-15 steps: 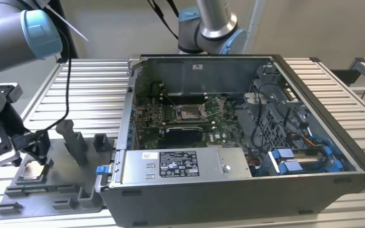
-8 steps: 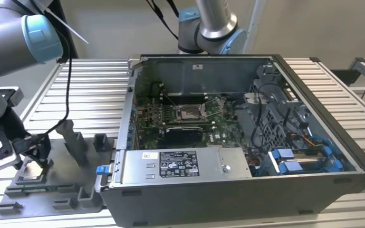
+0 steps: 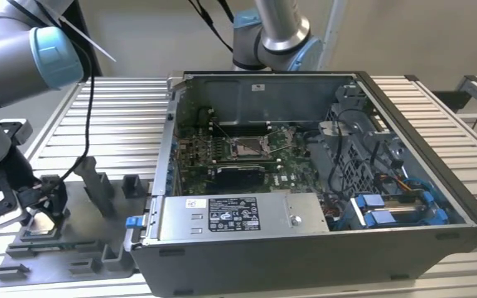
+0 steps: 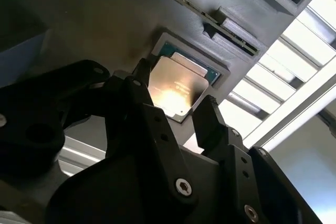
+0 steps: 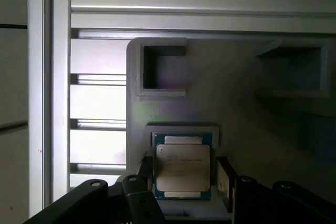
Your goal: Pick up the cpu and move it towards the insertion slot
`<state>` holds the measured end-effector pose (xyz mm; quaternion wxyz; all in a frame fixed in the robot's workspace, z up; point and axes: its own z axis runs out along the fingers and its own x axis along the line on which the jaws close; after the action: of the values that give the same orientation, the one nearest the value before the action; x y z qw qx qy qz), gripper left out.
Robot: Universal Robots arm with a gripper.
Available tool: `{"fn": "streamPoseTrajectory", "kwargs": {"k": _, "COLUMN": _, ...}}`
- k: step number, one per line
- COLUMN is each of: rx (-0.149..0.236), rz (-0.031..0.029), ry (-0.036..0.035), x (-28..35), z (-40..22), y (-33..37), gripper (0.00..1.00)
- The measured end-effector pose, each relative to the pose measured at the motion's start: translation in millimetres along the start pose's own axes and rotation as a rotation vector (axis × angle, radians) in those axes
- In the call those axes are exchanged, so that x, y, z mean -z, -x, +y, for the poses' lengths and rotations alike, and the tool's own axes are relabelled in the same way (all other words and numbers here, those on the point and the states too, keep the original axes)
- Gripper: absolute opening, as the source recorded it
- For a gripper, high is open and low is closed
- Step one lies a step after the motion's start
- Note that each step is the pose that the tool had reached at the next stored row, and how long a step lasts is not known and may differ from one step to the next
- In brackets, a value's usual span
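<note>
The cpu [image 5: 182,167] [image 4: 176,85], a flat square chip with a pale metal top, lies in a shallow recess of the grey tray [image 5: 241,114]. My gripper [image 5: 186,166] [image 4: 174,88] is low over it and open, one black finger close to each of two opposite edges, with a thin gap still showing on one side. In the exterior view the gripper [image 3: 44,208] hangs over the tray [image 3: 72,251] at the exterior view's left. The insertion slot [image 3: 247,148], a silver-framed socket on the green board, sits inside the open computer case [image 3: 305,248], well to the exterior view's right of the gripper.
Upright grey blocks [image 3: 97,183] rise from the tray between the gripper and the case. The case's left wall [image 3: 168,155] stands higher than the tray. A second grey arm [image 3: 276,31] stands behind the case. The table top [image 3: 122,118] is ribbed aluminium.
</note>
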<state>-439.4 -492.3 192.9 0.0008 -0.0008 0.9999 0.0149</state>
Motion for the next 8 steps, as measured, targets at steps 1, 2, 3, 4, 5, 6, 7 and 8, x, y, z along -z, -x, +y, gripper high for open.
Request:
{"fn": "streamPoseTrajectory", "kwargs": {"k": 1, "rx": -0.002, "rz": 0.0000, "ry": -0.0001, "x": -0.7, "z": -0.1, "y": 0.0, "gripper": 1.00}}
{"fn": "streamPoseTrajectory", "kwargs": {"k": 2, "rx": -0.003, "rz": 0.0000, "ry": -0.0001, "x": -1.5, "z": -0.2, "y": 0.0, "gripper": 1.00}}
{"fn": "streamPoseTrajectory", "kwargs": {"k": 3, "rx": -0.004, "rz": 0.0000, "ry": -0.0002, "x": -2.3, "z": -0.2, "y": 0.0, "gripper": 1.00}}
{"fn": "streamPoseTrajectory", "kwargs": {"k": 4, "rx": -0.005, "rz": 0.0000, "ry": -0.0001, "x": -3.0, "z": -0.3, "y": 0.0, "gripper": 1.00}}
{"fn": "streamPoseTrajectory", "kwargs": {"k": 5, "rx": -0.006, "rz": 0.0000, "ry": -0.0002, "x": -3.6, "z": -0.3, "y": 0.0, "gripper": 1.00}}
{"fn": "streamPoseTrajectory", "kwargs": {"k": 6, "rx": -0.007, "rz": -0.0001, "ry": -0.0002, "x": -4.3, "z": -0.3, "y": 0.0, "gripper": 1.00}}
{"fn": "streamPoseTrajectory", "kwargs": {"k": 7, "rx": -0.007, "rz": 0.0000, "ry": -0.0004, "x": -4.7, "z": -0.4, "y": 0.0, "gripper": 1.00}}
{"fn": "streamPoseTrajectory", "kwargs": {"k": 8, "rx": -0.008, "rz": 0.0001, "ry": -0.0004, "x": -4.8, "z": -0.3, "y": 0.0, "gripper": 1.00}}
